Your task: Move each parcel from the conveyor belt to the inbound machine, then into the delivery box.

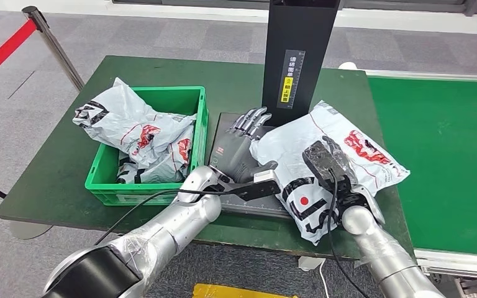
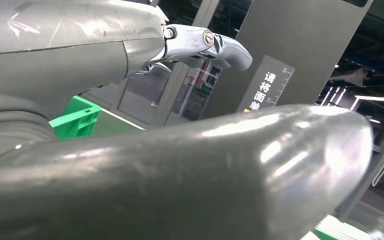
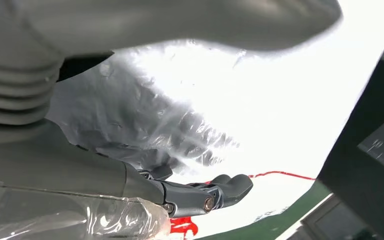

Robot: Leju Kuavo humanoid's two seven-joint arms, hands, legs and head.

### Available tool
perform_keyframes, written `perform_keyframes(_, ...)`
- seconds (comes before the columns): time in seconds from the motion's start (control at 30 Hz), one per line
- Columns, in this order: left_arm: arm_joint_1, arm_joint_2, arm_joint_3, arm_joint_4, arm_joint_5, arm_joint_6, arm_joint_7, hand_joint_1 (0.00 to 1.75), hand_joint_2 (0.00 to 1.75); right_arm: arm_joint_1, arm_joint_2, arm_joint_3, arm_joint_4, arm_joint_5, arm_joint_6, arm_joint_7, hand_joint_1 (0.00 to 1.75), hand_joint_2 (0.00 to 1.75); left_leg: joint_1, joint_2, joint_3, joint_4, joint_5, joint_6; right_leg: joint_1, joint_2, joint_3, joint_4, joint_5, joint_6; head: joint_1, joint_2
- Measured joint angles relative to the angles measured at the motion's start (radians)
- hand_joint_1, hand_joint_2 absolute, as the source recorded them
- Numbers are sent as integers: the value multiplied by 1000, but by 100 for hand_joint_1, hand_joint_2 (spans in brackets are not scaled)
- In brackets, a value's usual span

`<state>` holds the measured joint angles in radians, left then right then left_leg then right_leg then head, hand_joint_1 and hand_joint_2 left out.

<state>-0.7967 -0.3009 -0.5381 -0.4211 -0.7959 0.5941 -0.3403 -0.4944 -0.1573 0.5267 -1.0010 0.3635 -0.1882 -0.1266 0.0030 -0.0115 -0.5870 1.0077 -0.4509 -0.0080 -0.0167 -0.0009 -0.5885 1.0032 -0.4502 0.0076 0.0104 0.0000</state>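
Observation:
A white parcel with red and black print lies on the inbound machine's plate and the table, at the foot of the black column. My right hand lies over its middle, open. In the right wrist view the parcel's film fills the space between the thumb and the dark fingers. My left hand rests open on the plate beside the parcel's left edge, fingers stretched toward the column. In the left wrist view its thumb is empty.
A green delivery box holding several white parcels stands left of the machine. The green conveyor belt runs along the right. A stanchion with a red rope stands at the far left. The box's rim lies behind my left hand.

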Motion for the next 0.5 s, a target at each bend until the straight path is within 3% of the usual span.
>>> perform_keyframes(0.33,-7,52,33,0,-25,12,21,0,0,25,0,-57,40,-8,2,-40,0,175,0,-1,1,0,0,0,0,-1,1,0,0,0,0,0)
perform_keyframes(0.4,-7,59,42,0,-18,11,18,0,0,43,1,-83,35,-46,-15,-84,0,175,0,-1,1,0,0,0,0,-1,1,0,0,0,0,0)
perform_keyframes(0.5,-5,72,71,0,30,-11,-24,0,0,99,3,-168,-9,-162,-51,-220,0,175,0,-4,0,0,0,0,0,-4,2,0,0,0,0,0)
